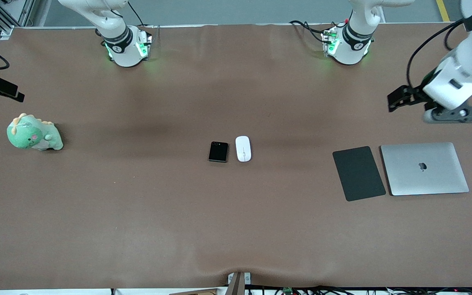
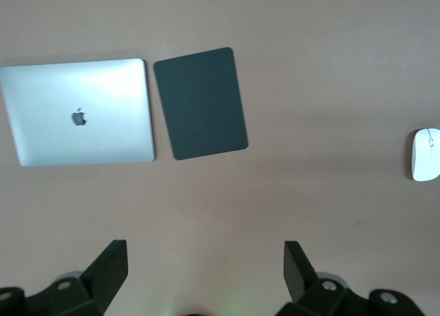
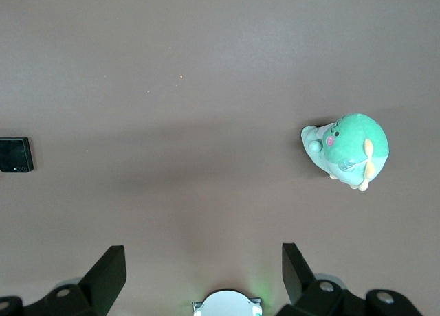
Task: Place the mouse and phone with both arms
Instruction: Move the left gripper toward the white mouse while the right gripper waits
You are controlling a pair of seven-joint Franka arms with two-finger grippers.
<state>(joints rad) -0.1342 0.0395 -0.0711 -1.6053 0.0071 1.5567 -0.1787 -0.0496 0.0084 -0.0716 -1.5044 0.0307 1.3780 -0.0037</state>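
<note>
**Phone and mouse lie side by side at mid-table, both grippers raised and empty**

On the brown cloth-covered table (image 1: 137,213) five loose things are in view: one closed silver laptop (image 1: 424,169), one flat black rectangular pad (image 1: 358,173), one green plush dinosaur toy (image 1: 33,133), one small black nearly square phone (image 1: 218,152) and one small white glossy oval mouse (image 1: 243,148). The laptop and the pad lie just beside each other, not touching, toward the left arm's end of the table. The plush toy sits alone toward the right arm's end. The cloth close around the phone and mouse is bare.

The phone and the mouse lie near the table's middle, just beside each other with a narrow gap, the mouse on the side toward the left arm's end and the phone toward the right arm's end.

The left gripper (image 1: 400,99) hangs over bare cloth above the laptop and pad end, well apart from the mouse; in the left wrist view its fingers (image 2: 110,264) are spread wide with nothing between them, and the mouse shows at the edge of that view. The right gripper (image 3: 203,271) is over bare cloth between the plush toy and the phone, its two fingers likewise wide apart and holding nothing
</note>
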